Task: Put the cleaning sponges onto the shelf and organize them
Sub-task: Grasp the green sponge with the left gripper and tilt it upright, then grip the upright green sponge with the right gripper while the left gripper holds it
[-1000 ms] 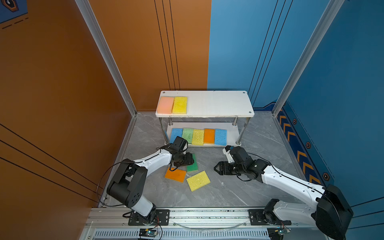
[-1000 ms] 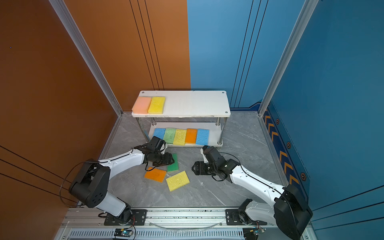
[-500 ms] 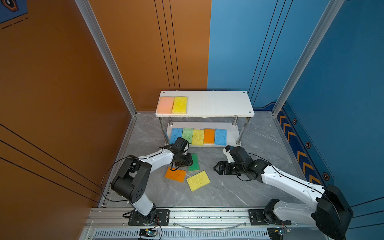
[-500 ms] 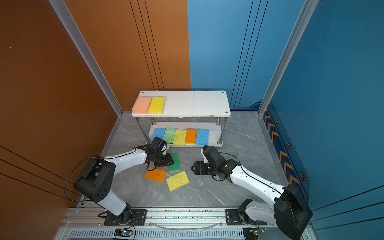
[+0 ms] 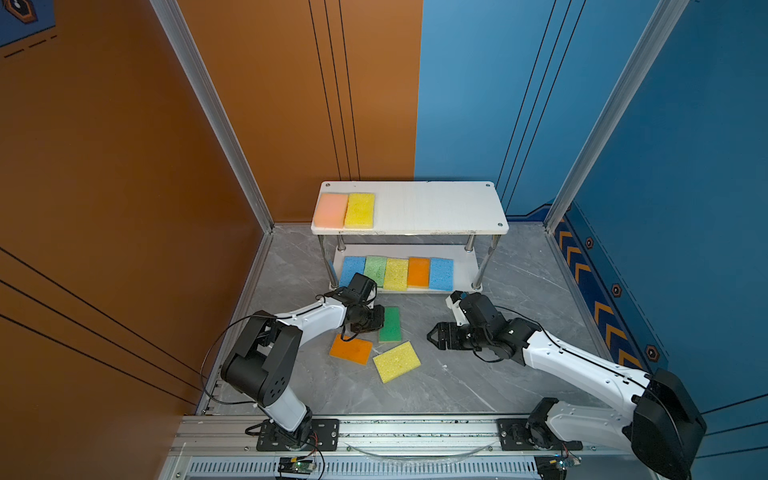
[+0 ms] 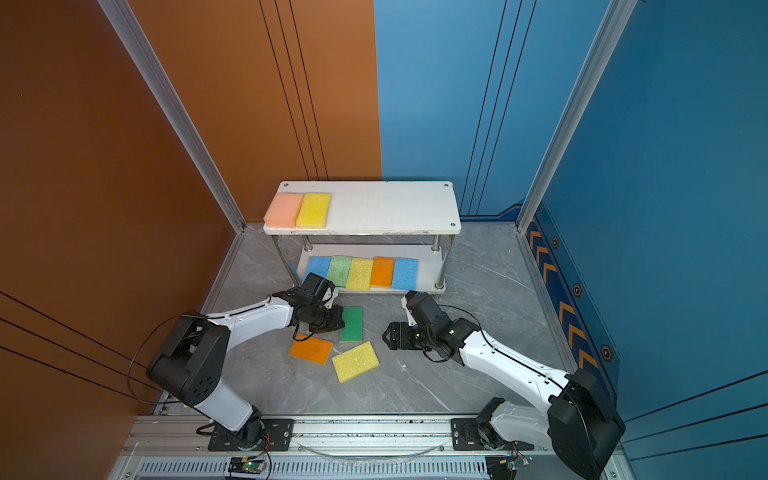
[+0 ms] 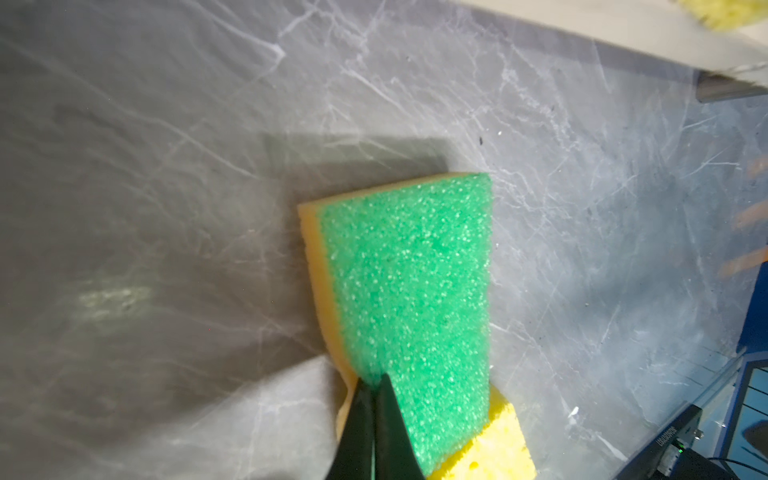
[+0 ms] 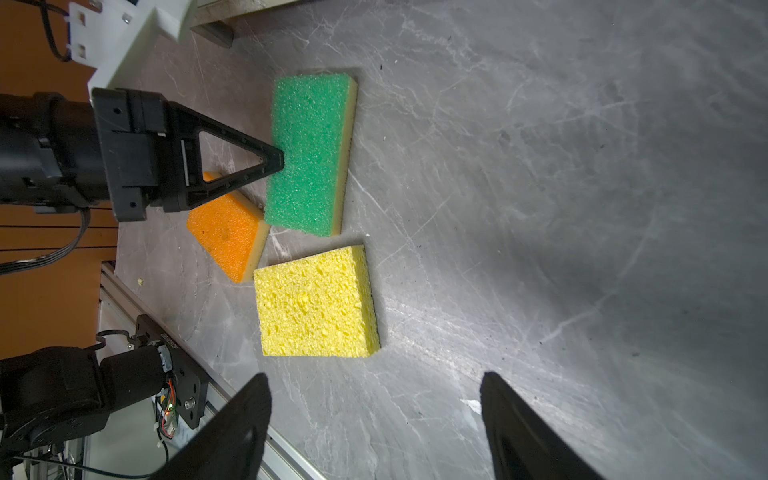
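My left gripper [image 7: 374, 388] is pinched shut on the long edge of the dark green, yellow-backed rectangular sponge [image 7: 407, 291], just below centre in both top views on the grey marbled floor [image 5: 457, 374]. Right of it, my right gripper [image 8: 374, 376] hangs wide open, empty. An orange sponge [image 5: 351, 349] and a yellow porous sponge [image 5: 397, 361] lie just below the green one. The white two-tier metal-posted shelf [image 5: 436, 208] stands above centre.

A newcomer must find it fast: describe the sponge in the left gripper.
Find the white shelf; three sponges lie on the floor before it. The dark green sponge is nearest the shelf, pinched by the left gripper; its neighbours are an orange sponge and a yellow sponge.
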Controlling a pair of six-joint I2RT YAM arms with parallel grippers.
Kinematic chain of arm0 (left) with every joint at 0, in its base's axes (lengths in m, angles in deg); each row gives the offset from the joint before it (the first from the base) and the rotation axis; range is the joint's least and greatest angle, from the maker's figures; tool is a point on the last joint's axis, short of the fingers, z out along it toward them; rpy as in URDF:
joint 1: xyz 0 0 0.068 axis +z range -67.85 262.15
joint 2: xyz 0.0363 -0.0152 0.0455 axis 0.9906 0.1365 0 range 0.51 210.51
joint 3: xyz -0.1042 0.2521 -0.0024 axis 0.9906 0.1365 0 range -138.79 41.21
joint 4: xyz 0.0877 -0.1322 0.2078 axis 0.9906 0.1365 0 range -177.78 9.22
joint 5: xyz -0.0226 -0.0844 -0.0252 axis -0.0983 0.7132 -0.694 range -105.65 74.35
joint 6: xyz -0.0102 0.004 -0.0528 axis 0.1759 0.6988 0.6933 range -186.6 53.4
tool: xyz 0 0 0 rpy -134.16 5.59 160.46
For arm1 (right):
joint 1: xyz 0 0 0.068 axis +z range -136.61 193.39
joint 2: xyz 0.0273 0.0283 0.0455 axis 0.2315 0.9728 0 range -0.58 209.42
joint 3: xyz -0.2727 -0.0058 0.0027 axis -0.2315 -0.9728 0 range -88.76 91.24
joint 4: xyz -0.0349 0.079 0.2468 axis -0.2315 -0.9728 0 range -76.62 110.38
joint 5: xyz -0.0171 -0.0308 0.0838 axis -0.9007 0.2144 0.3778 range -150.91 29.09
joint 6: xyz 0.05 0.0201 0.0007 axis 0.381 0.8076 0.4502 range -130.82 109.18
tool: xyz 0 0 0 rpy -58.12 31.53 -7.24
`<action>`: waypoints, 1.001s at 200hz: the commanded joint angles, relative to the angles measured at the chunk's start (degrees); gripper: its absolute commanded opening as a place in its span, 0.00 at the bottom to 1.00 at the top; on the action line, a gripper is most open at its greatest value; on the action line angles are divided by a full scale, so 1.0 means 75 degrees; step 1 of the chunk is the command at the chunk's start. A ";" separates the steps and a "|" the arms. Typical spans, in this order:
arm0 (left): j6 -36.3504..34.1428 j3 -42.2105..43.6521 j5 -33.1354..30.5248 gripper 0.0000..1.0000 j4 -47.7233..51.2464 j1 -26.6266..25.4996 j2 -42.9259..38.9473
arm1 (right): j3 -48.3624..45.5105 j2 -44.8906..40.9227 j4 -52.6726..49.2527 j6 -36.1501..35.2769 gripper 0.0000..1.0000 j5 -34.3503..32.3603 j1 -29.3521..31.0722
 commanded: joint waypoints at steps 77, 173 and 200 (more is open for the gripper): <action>0.0540 0.0516 0.0866 0.02 0.0058 0.0006 -0.2063 | 0.0565 0.0195 0.0437 0.0541 0.79 0.0534 0.0190; 0.1263 0.0910 0.1174 0.02 -0.0327 -0.0289 -0.3239 | 0.0976 0.0612 0.1132 0.0749 0.70 0.0869 0.0685; 0.1344 0.0915 0.1120 0.02 -0.0322 -0.0416 -0.3367 | 0.1067 0.0752 0.1226 0.0770 0.64 0.0859 0.0835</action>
